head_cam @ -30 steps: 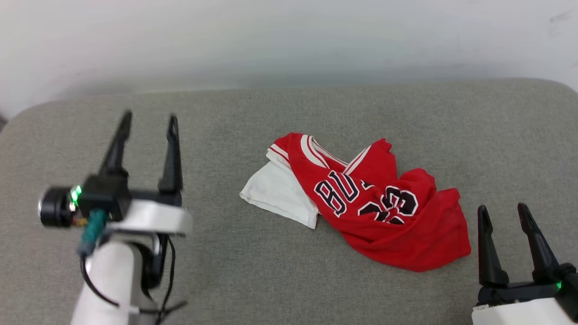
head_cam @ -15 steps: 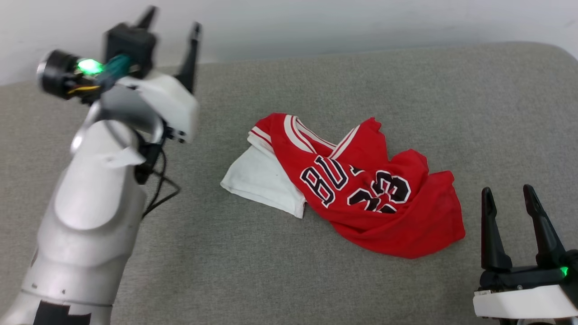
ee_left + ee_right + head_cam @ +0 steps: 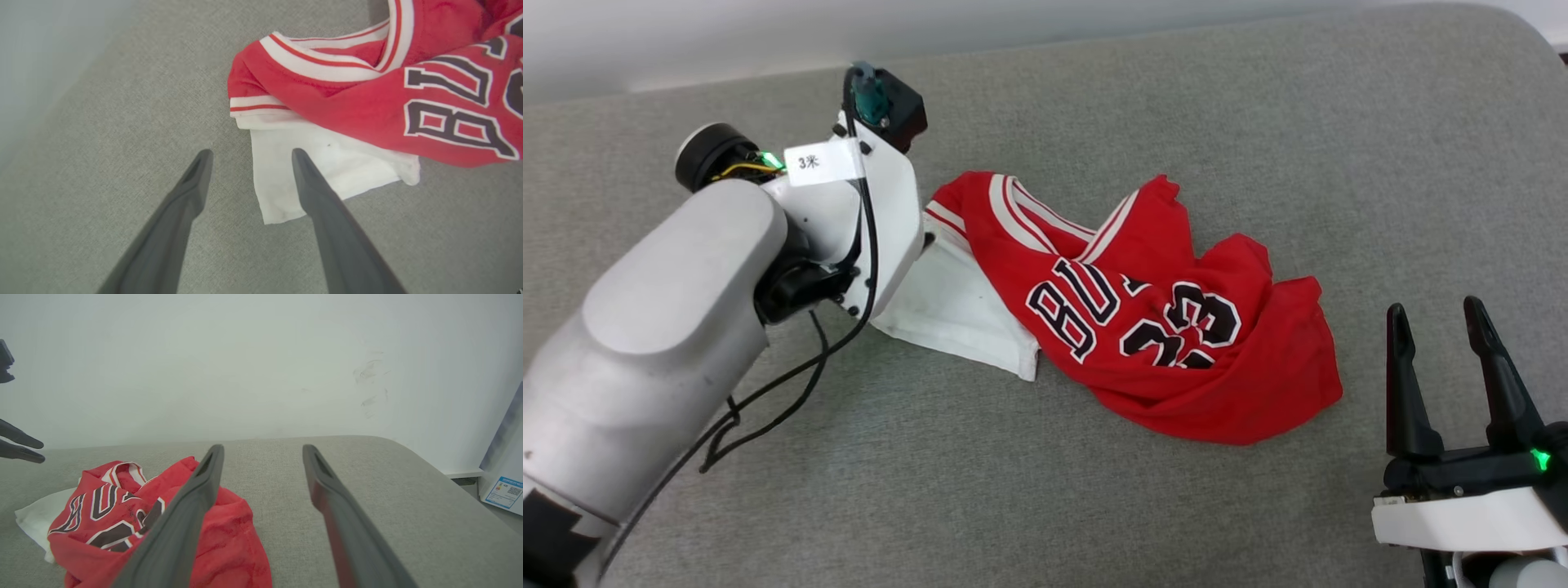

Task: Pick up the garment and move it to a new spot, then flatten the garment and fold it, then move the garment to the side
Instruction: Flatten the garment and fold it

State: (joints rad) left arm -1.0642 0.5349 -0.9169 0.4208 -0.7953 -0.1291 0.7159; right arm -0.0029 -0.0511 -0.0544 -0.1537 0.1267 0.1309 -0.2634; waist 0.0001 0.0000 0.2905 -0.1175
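The garment (image 3: 1176, 343) lies crumpled on the grey cushion, red with black white-outlined letters and numbers facing up. Its white sleeve (image 3: 947, 306) sticks out on the left. My left arm's wrist (image 3: 874, 204) hangs over that sleeve and hides the fingers beneath it. In the left wrist view my left gripper (image 3: 250, 153) is open just above the sleeve (image 3: 327, 163); its edge lies between the fingers and one fingertip (image 3: 300, 157) is over the white cloth. My right gripper (image 3: 1435, 314) stands open and empty, to the right of the garment's red hem (image 3: 229, 539).
The grey cushion (image 3: 1258, 106) has a rounded edge at the far right and meets a white wall (image 3: 245, 355) at the back. A pale box with a label (image 3: 504, 473) stands on the floor beyond the cushion's right end. Black cables (image 3: 768, 400) hang from my left arm.
My left arm has swung from the cushion's left side down and across to the garment, tipping down over the white sleeve. The head camera has tilted down. Right gripper and garment have stayed put.
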